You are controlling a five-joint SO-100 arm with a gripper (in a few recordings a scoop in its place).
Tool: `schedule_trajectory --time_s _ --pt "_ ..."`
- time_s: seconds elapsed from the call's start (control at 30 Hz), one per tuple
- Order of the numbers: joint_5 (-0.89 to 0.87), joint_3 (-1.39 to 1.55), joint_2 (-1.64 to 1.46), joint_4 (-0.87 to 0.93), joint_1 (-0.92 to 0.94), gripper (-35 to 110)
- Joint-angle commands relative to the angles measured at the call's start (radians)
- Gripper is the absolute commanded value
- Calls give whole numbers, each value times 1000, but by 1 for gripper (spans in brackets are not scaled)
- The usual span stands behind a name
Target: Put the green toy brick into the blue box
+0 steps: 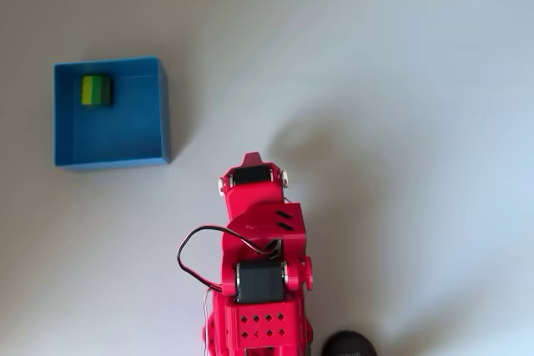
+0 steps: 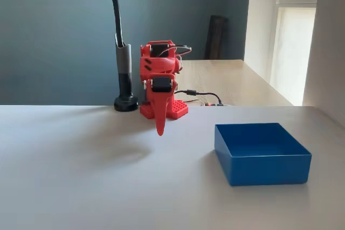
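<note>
The gripper (image 2: 160, 127) is hanging point-down above the table (image 2: 81, 176) in the fixed view, its red fingers pressed together into one narrow tip and carrying nothing. In the overhead view the gripper (image 1: 252, 158) is showing as the red tip at the front of the folded arm, well apart from the box.

The green toy brick (image 1: 96, 91) is lying inside the blue box (image 1: 163, 110), tucked into the upper left corner in the overhead view, close to the top and left walls, with its lime top facing up and a darker green side showing on the right. In the fixed view the blue box (image 2: 262, 168) is sitting on the table to the right of the gripper, and its near wall is hiding whatever is resting on its floor.

Outward from there, the red arm (image 1: 259, 281) is sitting folded over its base, with a black cable (image 1: 188, 248) looping off its left side. A black post on a round foot (image 2: 125, 87) is standing just left of the arm's base in the fixed view.
</note>
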State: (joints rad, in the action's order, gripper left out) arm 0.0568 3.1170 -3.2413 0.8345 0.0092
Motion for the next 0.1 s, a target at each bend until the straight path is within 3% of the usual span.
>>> schedule_trajectory --time_s 0.0,0.07 --pt "9 15 -12 11 12 0" --pt "9 15 -12 11 12 0"
